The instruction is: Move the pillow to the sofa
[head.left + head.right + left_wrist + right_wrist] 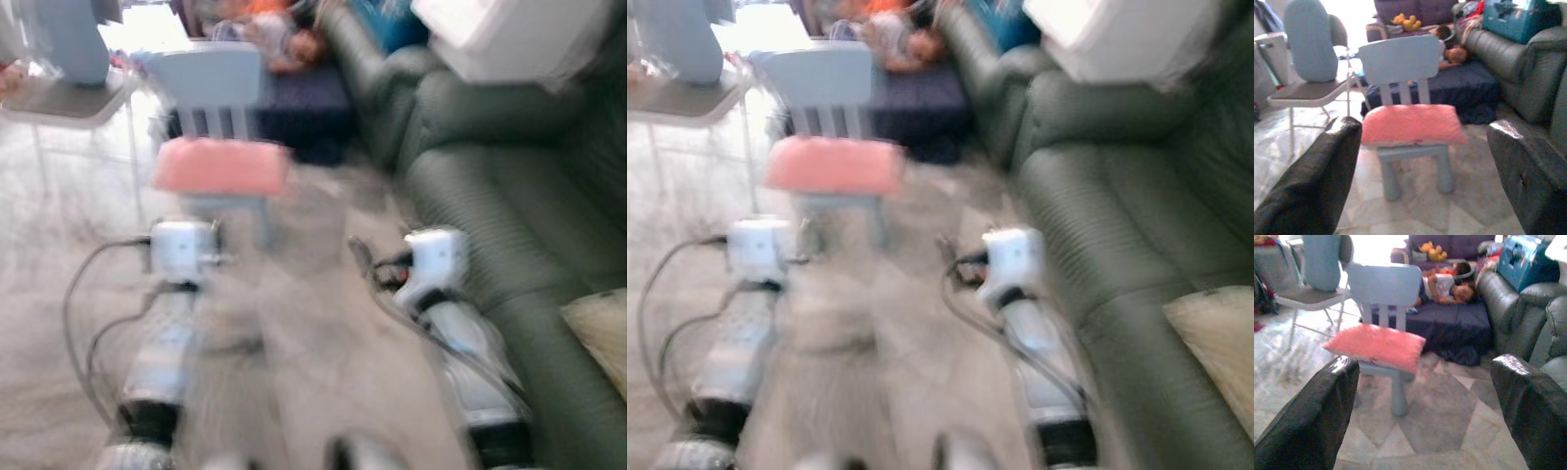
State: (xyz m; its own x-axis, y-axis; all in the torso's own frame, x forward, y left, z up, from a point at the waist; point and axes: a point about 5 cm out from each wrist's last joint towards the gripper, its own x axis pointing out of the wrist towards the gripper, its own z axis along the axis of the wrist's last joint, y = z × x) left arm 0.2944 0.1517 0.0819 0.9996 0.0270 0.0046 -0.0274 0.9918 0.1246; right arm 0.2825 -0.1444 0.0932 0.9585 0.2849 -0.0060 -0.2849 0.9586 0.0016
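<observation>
A pink pillow [220,164] lies flat on the seat of a small light-blue child's chair [211,78] ahead of me. The grey-green sofa [490,215] runs along the right side. Both silver arms reach forward over the floor, short of the chair; the head views are blurred. In the left wrist view my left gripper [1424,126] is open, its fingers framing the pillow [1413,123] from a distance. My right gripper [1426,363] is open too, with the pillow [1376,346] ahead and to one side of it. Nothing is held.
Behind the chair a person [1449,286] lies on a dark blue mattress [1449,323]. A folding chair [1308,93] with a pale blue cushion stands at the left. A white object [509,34] and a beige cushion [602,323] rest on the sofa. Tiled floor lies between me and the chair.
</observation>
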